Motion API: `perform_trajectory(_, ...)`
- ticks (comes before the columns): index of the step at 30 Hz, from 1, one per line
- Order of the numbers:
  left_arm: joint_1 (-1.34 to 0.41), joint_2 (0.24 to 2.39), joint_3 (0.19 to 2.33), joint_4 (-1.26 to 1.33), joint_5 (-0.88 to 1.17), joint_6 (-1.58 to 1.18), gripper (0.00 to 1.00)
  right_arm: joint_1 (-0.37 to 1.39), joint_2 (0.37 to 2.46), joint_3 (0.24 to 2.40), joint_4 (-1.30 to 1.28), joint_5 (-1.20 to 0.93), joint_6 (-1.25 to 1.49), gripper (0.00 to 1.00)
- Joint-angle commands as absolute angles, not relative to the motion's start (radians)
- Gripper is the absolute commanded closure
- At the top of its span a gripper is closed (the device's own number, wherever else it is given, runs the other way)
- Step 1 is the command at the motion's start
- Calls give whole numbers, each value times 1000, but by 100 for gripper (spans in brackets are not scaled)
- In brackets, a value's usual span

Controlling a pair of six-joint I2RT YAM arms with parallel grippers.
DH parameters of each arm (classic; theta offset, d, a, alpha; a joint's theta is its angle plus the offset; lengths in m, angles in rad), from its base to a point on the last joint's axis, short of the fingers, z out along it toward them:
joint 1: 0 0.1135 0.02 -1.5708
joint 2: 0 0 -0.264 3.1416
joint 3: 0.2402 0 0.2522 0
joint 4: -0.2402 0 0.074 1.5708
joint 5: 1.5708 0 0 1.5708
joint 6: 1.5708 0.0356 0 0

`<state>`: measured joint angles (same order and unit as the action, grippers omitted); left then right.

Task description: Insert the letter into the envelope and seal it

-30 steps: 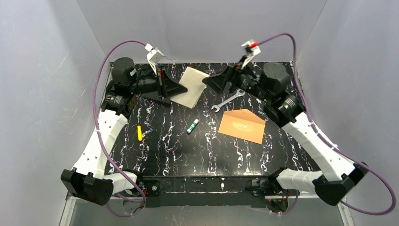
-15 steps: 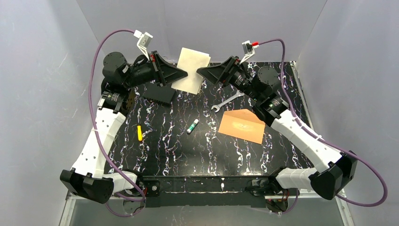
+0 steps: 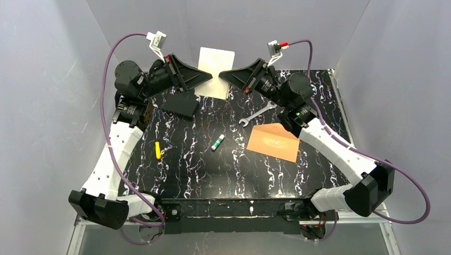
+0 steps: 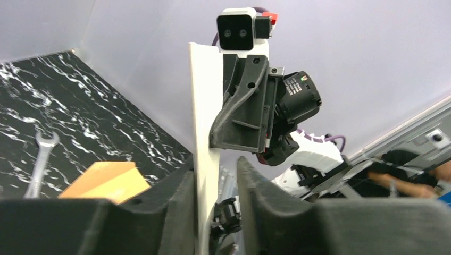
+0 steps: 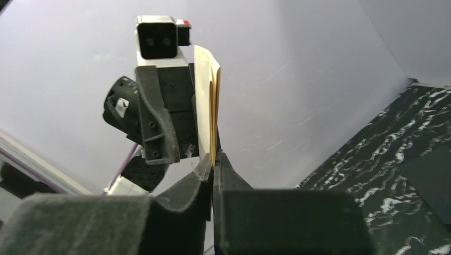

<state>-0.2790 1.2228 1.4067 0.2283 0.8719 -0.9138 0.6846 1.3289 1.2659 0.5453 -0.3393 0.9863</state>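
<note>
Well beyond the envelope (image 3: 273, 142), pinched the raised letter (image 3: 217, 62) tight in the right gripper (image 3: 222, 76) and flanked its opposite edge loosely with the left gripper (image 3: 209, 77), jaws slightly apart.

The cream letter (image 3: 216, 58) is held upright in the air at the back, pinched in the right claw (image 3: 220, 76). The orange-brown envelope (image 3: 273, 142) lies flat on the worktop (image 3: 202, 159), right of centre.
</note>
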Motion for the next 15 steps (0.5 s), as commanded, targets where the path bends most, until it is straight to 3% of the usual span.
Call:
perform_trajectory(1,-283,1197,1372,261,858,-880,60,684,1313,1353,451,-288,922,94)
perform_trajectory(4,-282,1151,1292,228,793,-770,40,683,1304,1424,173,-159,777,99)
perform_trajectory(7,-282,1108,1239,28,620,-615,25,678,1306,1498,-129,33,614,99)
perform_trajectory(11,-281,1138,1240,-333,419,-472,19,612,1324,1561,-459,256,467,99)
perform_trajectory(15,-281,1160,1183,-451,353,-456,16,428,1421,1535,-638,284,430,99)
